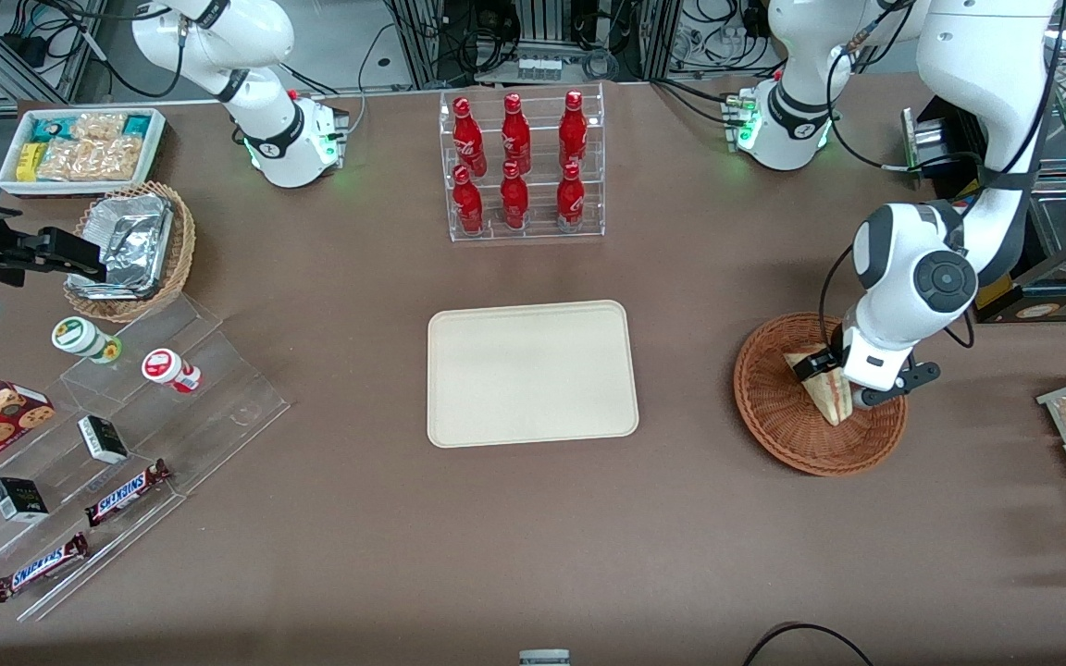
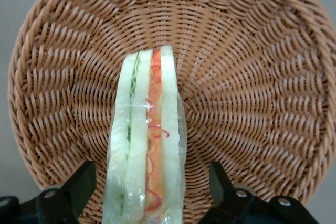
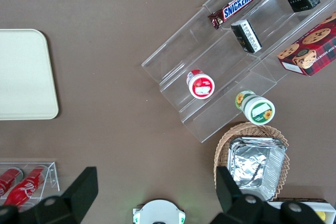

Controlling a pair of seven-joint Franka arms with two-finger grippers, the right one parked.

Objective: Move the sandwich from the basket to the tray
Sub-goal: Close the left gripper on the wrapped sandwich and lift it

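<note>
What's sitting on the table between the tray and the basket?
Nothing: the front view shows bare brown table between the tray and the basket. The end effector is open, straddling the sandwich in the basket.

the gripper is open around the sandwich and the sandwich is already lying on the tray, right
Not quite. The gripper is open around the sandwich, but the sandwich lies in the basket, as the left wrist view shows. The tray holds nothing in the front view.

Six red bottles (image 1: 516, 164), two Snickers bars (image 1: 129, 491), two round tubs (image 1: 86, 339), one tray (image 1: 531, 373), one sandwich (image 1: 827, 387).
</note>
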